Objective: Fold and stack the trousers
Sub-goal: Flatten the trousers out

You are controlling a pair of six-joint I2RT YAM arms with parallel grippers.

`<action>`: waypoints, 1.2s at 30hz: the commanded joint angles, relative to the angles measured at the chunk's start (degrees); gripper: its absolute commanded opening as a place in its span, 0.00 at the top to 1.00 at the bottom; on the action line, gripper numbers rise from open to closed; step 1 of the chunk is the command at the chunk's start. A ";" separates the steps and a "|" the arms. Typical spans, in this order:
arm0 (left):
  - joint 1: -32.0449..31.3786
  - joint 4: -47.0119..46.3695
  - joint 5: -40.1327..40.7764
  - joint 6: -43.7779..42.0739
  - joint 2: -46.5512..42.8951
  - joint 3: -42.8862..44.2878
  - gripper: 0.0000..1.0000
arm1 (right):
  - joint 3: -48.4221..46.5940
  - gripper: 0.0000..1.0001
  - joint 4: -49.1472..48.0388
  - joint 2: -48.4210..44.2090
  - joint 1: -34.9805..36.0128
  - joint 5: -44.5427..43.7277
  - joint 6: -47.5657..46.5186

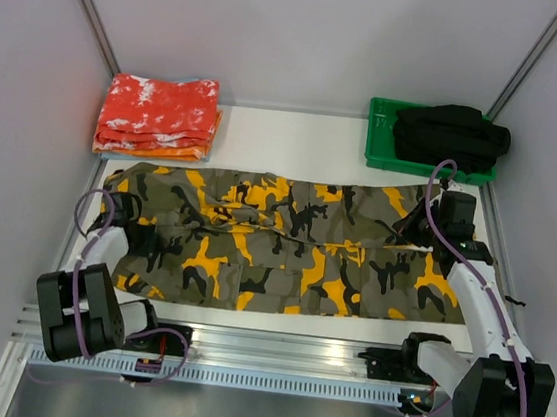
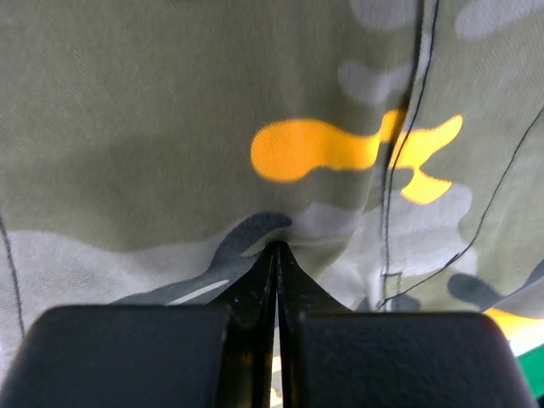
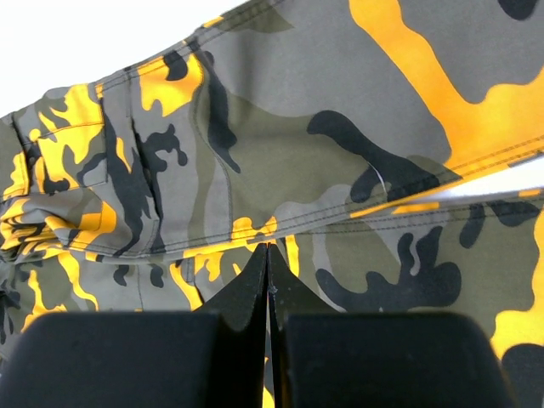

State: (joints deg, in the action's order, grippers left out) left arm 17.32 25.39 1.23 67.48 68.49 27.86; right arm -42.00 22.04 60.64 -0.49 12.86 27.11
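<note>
Table [image 1: 286, 141], overhead: trousers [image 1: 284, 249] spread | wrists: left hand [image 2: 276, 248] pinching folds, right hand [image 3: 268, 249] shut in the air

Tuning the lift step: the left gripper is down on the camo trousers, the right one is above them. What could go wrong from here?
1. The right gripper is shut well above the trousers. It may hold only one layer, which could slip out on lifting.
2. The folded red-orange cloths and the green tray lie just beyond the trousers' far edge. A fold swung that way might snag or shift them.
</note>
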 commanded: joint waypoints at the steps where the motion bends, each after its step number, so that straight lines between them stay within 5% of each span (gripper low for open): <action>1: 3.15 0.19 2.37 -2.88 4.37 0.17 0.98 | 0.60 0.99 2.21 -1.05 0.23 -2.14 0.57; 14: 14.84 1.15 6.76 -14.22 5.78 7.30 0.98 | -0.45 0.97 1.07 2.29 0.23 -3.54 2.94; 19: 14.76 -2.44 -1.49 -20.54 5.08 9.23 0.98 | -1.77 0.94 1.25 4.04 0.23 -7.23 3.03; 23: 14.76 -1.66 -7.03 -24.76 -1.41 11.95 0.95 | -3.70 0.79 2.39 5.10 0.23 -11.01 3.38; 24: 14.76 -0.96 -7.21 -26.07 -3.34 13.35 0.89 | -4.92 0.73 3.17 5.19 0.23 -12.50 3.56; 25: 14.76 -0.08 -6.95 -26.61 -6.84 14.06 0.69 | -5.63 0.62 3.53 5.10 0.23 -13.56 4.26; 26: 14.76 1.75 -6.69 -27.31 -8.44 14.85 0.52 | -6.25 0.35 3.97 5.01 0.23 -14.70 4.70; 28: 14.76 3.96 -6.68 -27.67 -11.87 16.87 0.11 | -7.74 0.06 5.20 4.49 -0.21 -17.86 6.80; 31: 14.67 8.01 -8.87 -27.41 -13.29 18.28 0.02 | -9.59 0.02 7.92 4.40 -3.09 -20.77 9.35; 36: 14.76 10.47 -17.22 -26.09 -15.31 16.71 0.01 | -8.64 0.02 13.90 3.26 -15.39 -19.72 15.94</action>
State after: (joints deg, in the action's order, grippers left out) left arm 31.79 31.64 -9.54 42.52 53.98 45.45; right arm -50.28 30.48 65.65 -9.96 -4.93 37.41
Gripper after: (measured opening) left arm 0.985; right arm 0.979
